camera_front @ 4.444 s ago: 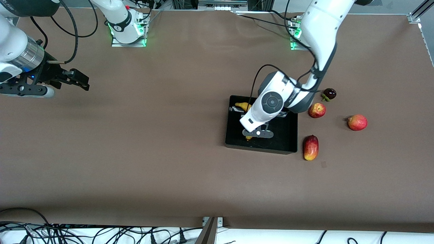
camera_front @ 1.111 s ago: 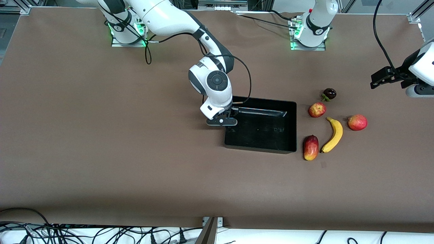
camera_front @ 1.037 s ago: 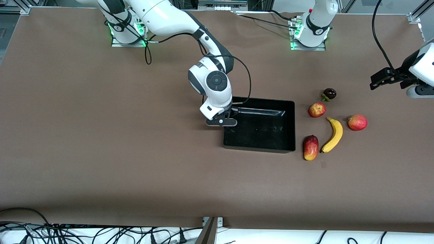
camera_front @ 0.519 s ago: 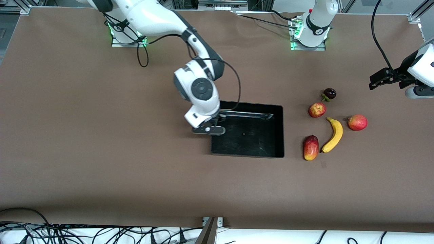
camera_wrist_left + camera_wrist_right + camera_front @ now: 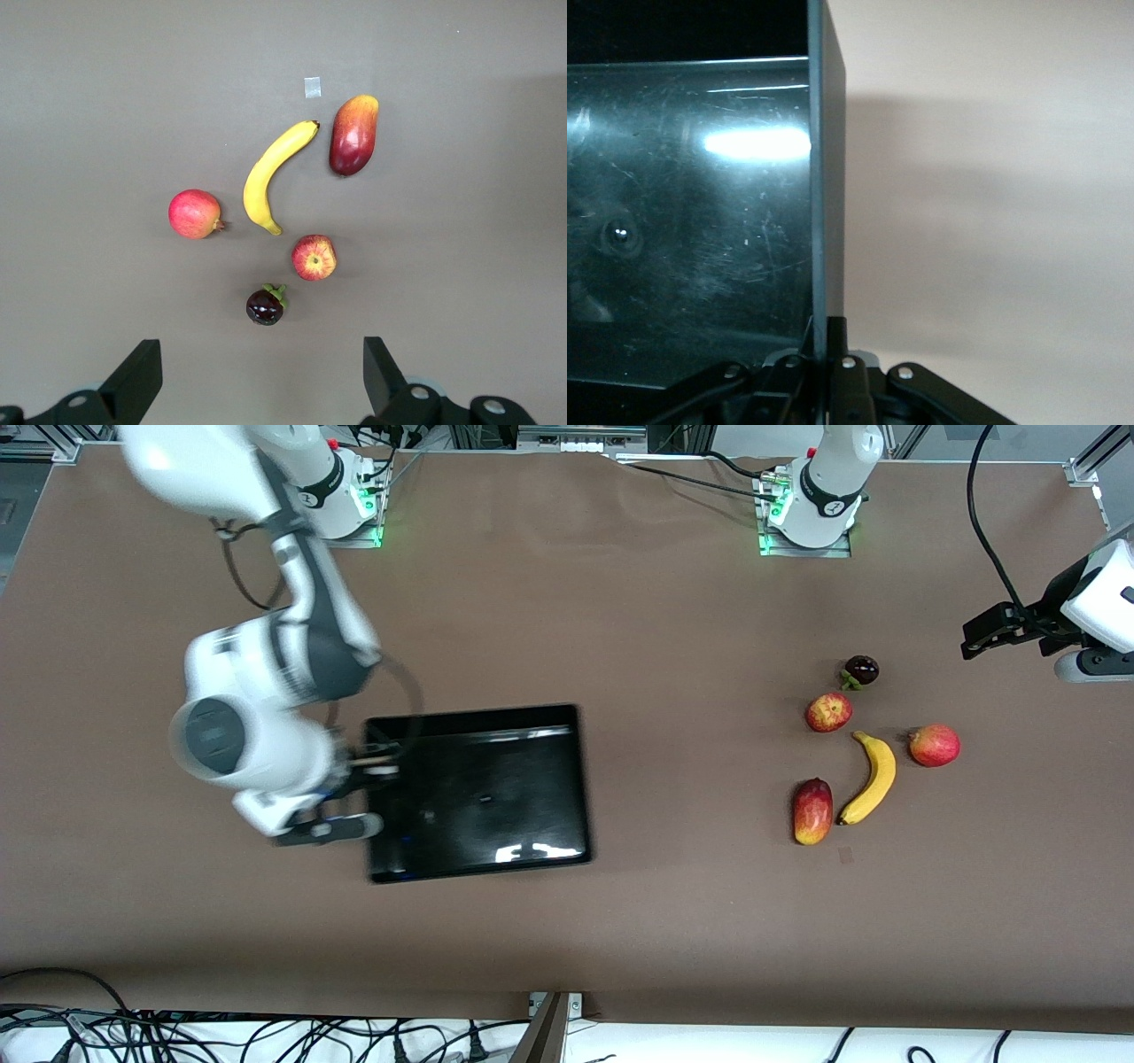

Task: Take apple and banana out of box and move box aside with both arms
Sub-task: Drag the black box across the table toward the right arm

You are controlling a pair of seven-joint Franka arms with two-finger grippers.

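The black box [image 5: 580,779] is empty and hangs from my right gripper [image 5: 370,759], which is shut on its end wall [image 5: 826,177]; it looks raised off the table. My right gripper [image 5: 828,343] pinches that wall. The banana [image 5: 868,778] and the apple [image 5: 828,712] lie on the table toward the left arm's end. My left gripper [image 5: 976,638] is open and empty, high above them. The left wrist view shows the banana [image 5: 275,173] and the apple [image 5: 314,258] ahead of my left gripper [image 5: 259,376].
A mango [image 5: 812,810], a red fruit with a nub [image 5: 934,745] and a dark mangosteen [image 5: 860,670] lie round the banana. They also show in the left wrist view: mango [image 5: 353,135], nubbed fruit [image 5: 194,213], mangosteen [image 5: 265,305].
My right arm has swept the box away from the fruits toward the right arm's end of the table and nearer the front camera. The left arm and the fruits have barely moved in the last second.
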